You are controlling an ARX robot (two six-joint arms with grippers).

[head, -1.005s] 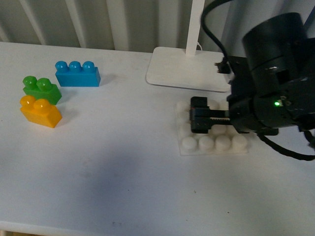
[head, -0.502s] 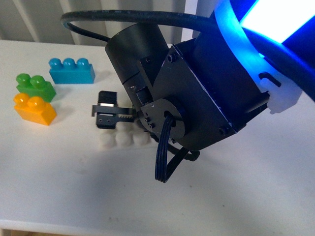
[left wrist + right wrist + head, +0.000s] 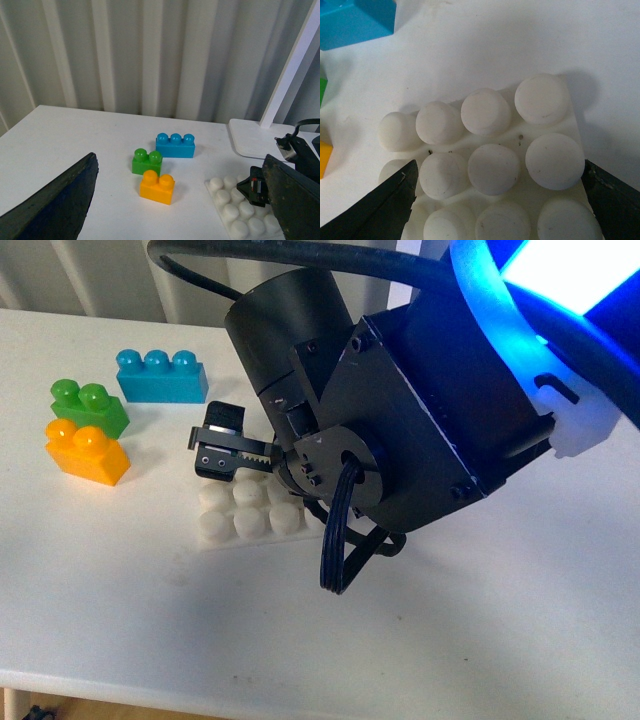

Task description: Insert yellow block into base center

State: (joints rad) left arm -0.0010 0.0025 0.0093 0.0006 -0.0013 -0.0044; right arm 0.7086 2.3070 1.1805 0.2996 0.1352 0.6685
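Right claw (image 3: pixel 500 167) straddles base (image 3: pixel 485 112), fingers at opposite edges; not clamped. Left claw (image 3: pixel 180 159) spread wide, empty. Yellow block (image 3: pixel 88 452) on surface (image 3: pixel 150 610), just beside green brick (image 3: pixel 90 407).

The yellow block (image 3: pixel 87 452) is orange-yellow, the brick (image 3: pixel 90 408) beside it plain green, the longer brick (image 3: pixel 161 376) sky blue. The base (image 3: pixel 490 167) is white, with a regular grid of round white studs (small dark specks between some). The table (image 3: pixel 120 590) is white, the wall (image 3: pixel 150 50) has grey vertical ribs, and the right gripper (image 3: pixel 220 445) is black.
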